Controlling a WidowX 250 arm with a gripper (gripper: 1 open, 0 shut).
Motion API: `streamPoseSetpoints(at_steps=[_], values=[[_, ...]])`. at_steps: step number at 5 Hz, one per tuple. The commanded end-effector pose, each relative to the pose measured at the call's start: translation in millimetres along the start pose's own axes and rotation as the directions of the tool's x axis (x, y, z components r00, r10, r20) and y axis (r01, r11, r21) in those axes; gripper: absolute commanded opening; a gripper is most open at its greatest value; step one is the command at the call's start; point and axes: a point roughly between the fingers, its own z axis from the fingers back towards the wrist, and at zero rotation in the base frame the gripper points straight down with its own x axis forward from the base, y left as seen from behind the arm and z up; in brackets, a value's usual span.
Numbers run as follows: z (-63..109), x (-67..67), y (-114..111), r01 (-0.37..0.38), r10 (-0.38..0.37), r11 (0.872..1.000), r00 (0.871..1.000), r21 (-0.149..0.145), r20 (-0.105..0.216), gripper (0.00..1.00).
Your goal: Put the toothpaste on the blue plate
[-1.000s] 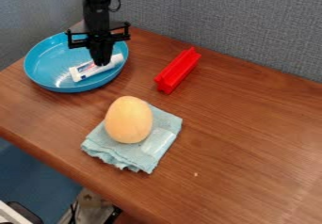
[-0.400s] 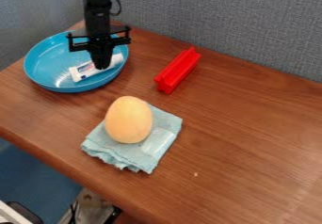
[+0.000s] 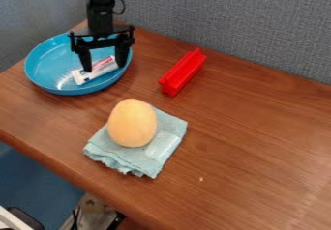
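Note:
The blue plate point(image 3: 49, 68) sits at the table's far left corner. Inside it, toward its right side, lies the toothpaste point(image 3: 93, 73), a small white tube with red and blue print. My gripper point(image 3: 101, 56) points straight down over the plate, its two black fingers spread wide on either side of the tube. Nothing is pinched between them; the tube rests on the plate's floor.
A red rectangular block point(image 3: 183, 71) lies to the right of the plate. Nearer the front, an orange egg-shaped object point(image 3: 131, 123) rests on a pale blue-green folded cloth point(image 3: 135, 145). A grey wall runs behind the wooden table point(image 3: 246, 147).
The gripper's fingers have spread from nearly closed on the toothpaste to wide apart, leaving the tube lying in the plate. The arm itself has stayed in place.

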Motion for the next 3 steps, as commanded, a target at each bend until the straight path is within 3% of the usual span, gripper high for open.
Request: streamPoseSetpoints(at_steps=[1, 3], values=[[33.7, 7.8, 7.1, -0.035, 0.037, 0.998, 0.999, -0.054, 0.028, 1.00], [57.0, 1.2, 7.3, -0.058, 0.056, 0.992, 0.998, -0.109, -0.019, 1.00]])
